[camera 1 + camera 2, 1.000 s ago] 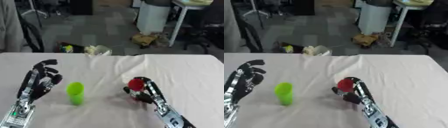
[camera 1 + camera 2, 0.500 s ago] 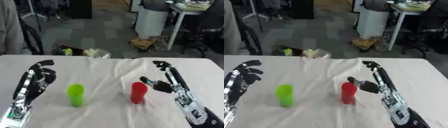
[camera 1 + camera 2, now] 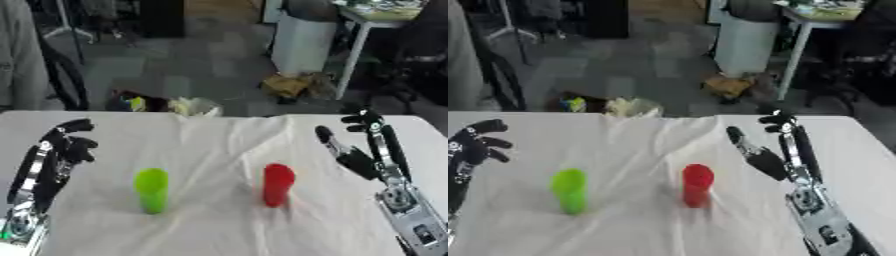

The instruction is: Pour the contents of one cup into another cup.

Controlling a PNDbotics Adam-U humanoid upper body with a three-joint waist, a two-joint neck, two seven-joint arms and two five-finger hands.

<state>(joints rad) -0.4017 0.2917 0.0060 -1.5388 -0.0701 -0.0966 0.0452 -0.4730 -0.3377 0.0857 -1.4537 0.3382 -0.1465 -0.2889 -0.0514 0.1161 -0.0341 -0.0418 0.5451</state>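
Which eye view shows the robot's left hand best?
The left eye view: the left hand shows whole, fingers relaxed, beside the green cup. The right eye view crops it at the picture's left edge.

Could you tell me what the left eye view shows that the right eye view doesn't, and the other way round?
Only the left eye view shows the whole left robot hand with its forearm running to the lower corner. Only the right eye view shows a wider strip of cloth-covered table beyond the right robot hand. Both show the green cup and red cup standing upright and apart, with both hands open and touching neither cup.
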